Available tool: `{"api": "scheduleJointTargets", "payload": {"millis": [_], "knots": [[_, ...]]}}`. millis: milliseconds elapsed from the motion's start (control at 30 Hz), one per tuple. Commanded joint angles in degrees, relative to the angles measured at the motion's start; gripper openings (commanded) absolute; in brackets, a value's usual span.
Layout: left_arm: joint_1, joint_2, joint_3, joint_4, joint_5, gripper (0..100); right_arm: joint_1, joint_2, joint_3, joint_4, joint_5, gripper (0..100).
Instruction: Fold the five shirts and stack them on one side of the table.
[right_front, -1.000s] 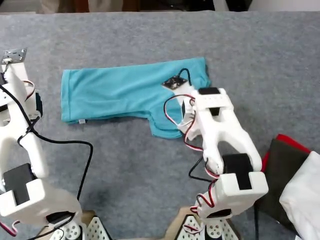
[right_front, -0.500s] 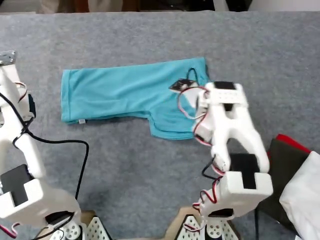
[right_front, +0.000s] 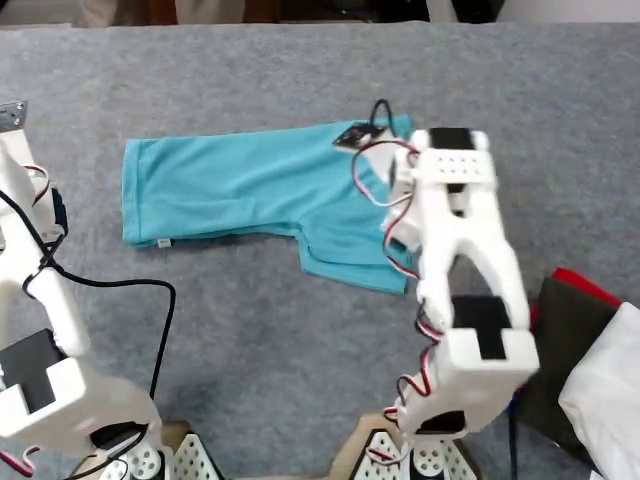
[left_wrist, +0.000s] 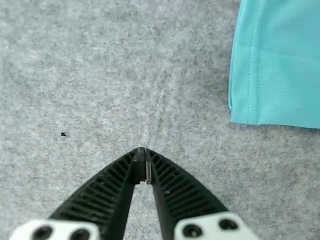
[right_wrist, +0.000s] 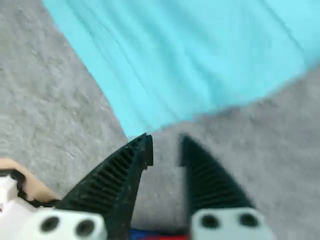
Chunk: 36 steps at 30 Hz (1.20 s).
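Note:
A teal shirt (right_front: 250, 185) lies flat on the grey table cover (right_front: 300, 70), its sleeve (right_front: 350, 255) pointing toward the near edge. My right arm (right_front: 450, 200) stands over the shirt's right end. In its wrist view the right gripper (right_wrist: 165, 150) is open and holds nothing, its fingertips (right_wrist: 144, 145) right at the teal shirt's (right_wrist: 200, 60) edge above grey cover. My left arm (right_front: 30, 250) is at the table's left side, clear of the cloth. The left gripper (left_wrist: 142, 156) is shut on nothing over bare cover, a short way from the teal shirt's hem (left_wrist: 250, 90).
More garments are heaped at the near right corner: a dark one (right_front: 565, 340) with a red edge (right_front: 585, 285) and a white one (right_front: 605, 390). Black cables (right_front: 150, 300) trail from the left arm. Bare cover stretches along the far side and in front of the shirt.
The right arm has swung farther from its base and to the right, and the shirt's sleeve now spreads farther right. The left arm has drifted slightly left.

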Motion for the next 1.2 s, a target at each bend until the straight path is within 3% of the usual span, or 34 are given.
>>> {"api": "scheduleJointTargets", "payload": {"millis": [0, 833, 1167], "knots": [[0.70, -2.59, 0.00, -0.35, 0.09, 2, -3.30, 3.21, -2.95, -3.25, -3.60, 1.9], [1.32, -2.68, 2.90, -0.79, 0.09, 2, -2.42, 10.07, 5.49, -4.40, 2.37, 2.3], [1.41, -2.68, 2.90, -0.79, 0.09, 2, -4.00, -6.29, 2.59, -4.66, 2.11, 2.3]]}}
